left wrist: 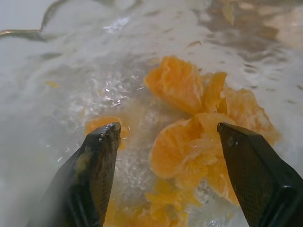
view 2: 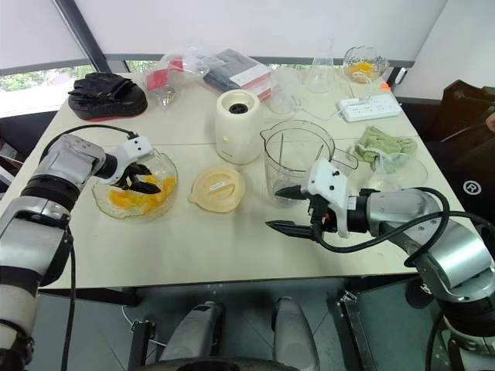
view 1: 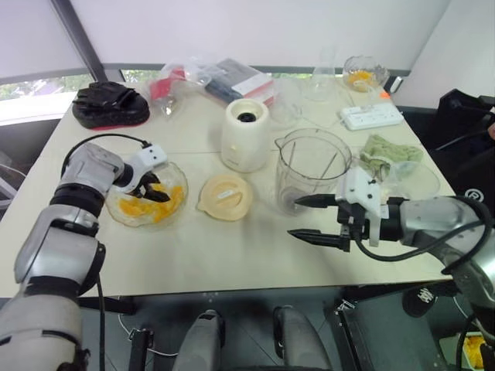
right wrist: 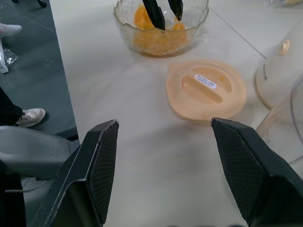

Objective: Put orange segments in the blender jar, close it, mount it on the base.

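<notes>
Orange segments [left wrist: 189, 142] lie heaped in a scalloped glass bowl [view 1: 182, 176] at the table's left. My left gripper [view 1: 151, 189] reaches down into that bowl, open, its two fingertips straddling the segments without gripping any. The clear blender jar [view 1: 313, 166] stands upright and uncovered at mid table. Behind it and to its left sits the cream base [view 1: 245, 135] with its dark socket up. The pale orange lid [view 1: 225, 196] lies flat between bowl and jar. My right gripper [view 1: 296, 218] hovers open and empty just in front of the jar, pointing left towards the lid.
A black bag [view 1: 110, 104] and plastic bags [view 1: 209, 81] lie at the back left. At the back right are a white power strip [view 1: 371, 116], a green cloth [view 1: 390, 153], clear glassware [view 1: 321, 81] and a small bowl of fruit [view 1: 363, 75].
</notes>
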Available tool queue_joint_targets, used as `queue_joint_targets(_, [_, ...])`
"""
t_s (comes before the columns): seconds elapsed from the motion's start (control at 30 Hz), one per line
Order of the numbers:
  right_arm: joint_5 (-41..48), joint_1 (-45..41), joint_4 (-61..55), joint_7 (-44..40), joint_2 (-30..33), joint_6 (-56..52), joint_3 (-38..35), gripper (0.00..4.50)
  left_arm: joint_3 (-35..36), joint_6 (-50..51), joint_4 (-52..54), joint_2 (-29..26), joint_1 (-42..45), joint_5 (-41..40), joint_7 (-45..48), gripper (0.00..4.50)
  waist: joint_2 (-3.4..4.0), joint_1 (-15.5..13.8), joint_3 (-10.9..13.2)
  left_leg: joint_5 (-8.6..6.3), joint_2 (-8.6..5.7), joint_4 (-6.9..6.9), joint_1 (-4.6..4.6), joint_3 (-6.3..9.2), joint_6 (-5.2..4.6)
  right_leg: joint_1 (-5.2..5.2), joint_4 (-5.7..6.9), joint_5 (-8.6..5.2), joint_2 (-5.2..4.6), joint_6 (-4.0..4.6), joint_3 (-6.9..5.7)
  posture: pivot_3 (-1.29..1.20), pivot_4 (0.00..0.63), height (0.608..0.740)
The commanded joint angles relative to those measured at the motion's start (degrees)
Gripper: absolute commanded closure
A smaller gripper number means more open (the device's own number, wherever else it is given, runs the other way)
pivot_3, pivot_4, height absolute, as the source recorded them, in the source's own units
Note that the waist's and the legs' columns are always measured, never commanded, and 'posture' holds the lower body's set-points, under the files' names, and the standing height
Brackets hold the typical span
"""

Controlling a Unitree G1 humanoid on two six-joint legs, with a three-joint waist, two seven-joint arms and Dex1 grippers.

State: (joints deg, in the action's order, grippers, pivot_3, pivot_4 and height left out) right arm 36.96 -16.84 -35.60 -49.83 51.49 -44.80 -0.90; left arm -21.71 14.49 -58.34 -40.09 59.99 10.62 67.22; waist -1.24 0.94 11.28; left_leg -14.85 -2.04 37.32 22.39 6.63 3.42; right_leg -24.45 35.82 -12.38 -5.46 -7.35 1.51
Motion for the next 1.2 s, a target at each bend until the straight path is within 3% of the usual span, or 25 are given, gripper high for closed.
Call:
queue_joint_targets(0.03, [1.0, 0.1, -2.7, 0.6, 0.4, -0.1, -2.1, 1.22, 1.1, -1.4, -0.4, -0.8, 2.0, 1.4, -0.4, 0.96, 0.0, -0.1, 0.0, 0.0, 0.0, 0.0, 0.0, 0.0, 0.0, 0.0, 0.0, 0.0, 0.0, 0.0, 0.0, 0.0, 0.15, 0.74])
queue_joint_targets(0.43, [-0.1, -0.8, -2.0, 0.9, -0.1, 0.7, -0.1, 1.22, 3.9, 9.3, 3.0, -0.7, 4.1, -1.4, 11.1, 0.96, 0.0, 0.0, 0.0, 0.0, 0.0, 0.02, 0.0, 0.0, 0.0, 0.0, 0.05, 0.0, 0.0, -0.01, 0.0, 0.0, 0.15, 0.74])
queue_joint_targets(1.2, [-0.7, 0.1, -2.9, 2.5, -0.8, 0.6, -0.3, 1.22, 3.8, 6.5, -4.8, 1.6, 0.6, 1.5, 3.4, 0.96, 0.0, 0.0, 0.0, 0.0, 0.0, 0.03, -0.01, 0.01, 0.0, 0.0, 0.08, 0.0, 0.0, -0.01, -0.01, 0.0, 0.15, 0.74])
